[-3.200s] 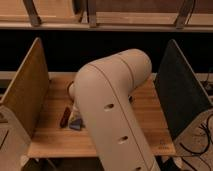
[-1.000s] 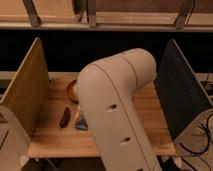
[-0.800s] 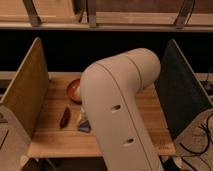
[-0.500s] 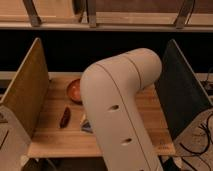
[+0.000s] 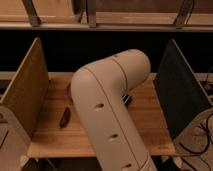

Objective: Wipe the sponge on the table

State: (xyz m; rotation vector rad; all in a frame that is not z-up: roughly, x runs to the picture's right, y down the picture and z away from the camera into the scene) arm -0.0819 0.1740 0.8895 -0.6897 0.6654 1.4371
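Observation:
The table (image 5: 145,117) is a wide light-brown plank top between two upright side panels. My arm's thick pale link (image 5: 107,115) rises from the bottom edge and bends over the middle of the table, covering much of it. The gripper is hidden behind this link and is shut. Whether it holds anything cannot be seen. A small dark part (image 5: 127,99) peeks out at the link's right edge, low over the table. The sponge is hidden from view.
A small dark-red object (image 5: 65,118) lies on the table's left part. A dark sliver of a round thing (image 5: 68,90) shows just left of the arm. A tan panel (image 5: 27,95) stands at the left and a dark panel (image 5: 180,95) at the right. Cables (image 5: 200,140) hang at the right.
The arm's link has swung to the left over the table. It now covers most of the round orange-brown thing and the greyish item that showed beside it.

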